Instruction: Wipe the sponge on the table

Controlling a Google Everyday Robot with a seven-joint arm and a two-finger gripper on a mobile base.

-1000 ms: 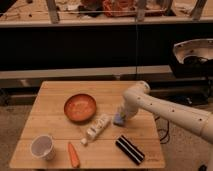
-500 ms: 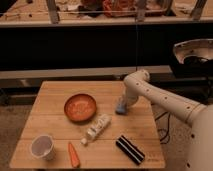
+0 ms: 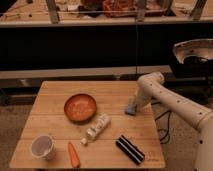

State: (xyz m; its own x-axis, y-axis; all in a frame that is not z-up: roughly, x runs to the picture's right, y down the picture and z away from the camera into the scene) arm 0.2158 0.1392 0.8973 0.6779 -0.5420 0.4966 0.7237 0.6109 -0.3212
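Observation:
A small blue-grey sponge (image 3: 129, 110) lies flat on the wooden table (image 3: 50, 117), near its right edge. My gripper (image 3: 132, 104) comes down onto it from the white arm (image 3: 165, 97), which reaches in from the right. The gripper is shut on the sponge and presses it against the tabletop. The arm's wrist is up and to the right of the sponge.
An orange bowl (image 3: 80, 107) sits mid-table. A white bottle (image 3: 97, 127) lies in front of it. A white cup (image 3: 42, 147) and a carrot (image 3: 73, 155) are at the front left, and a black striped block (image 3: 130, 149) is at the front right. A dark counter runs behind.
The gripper has slid the sponge away from the table's middle, first toward the back and then right toward the edge. The arm has swung with it. Nothing else moved.

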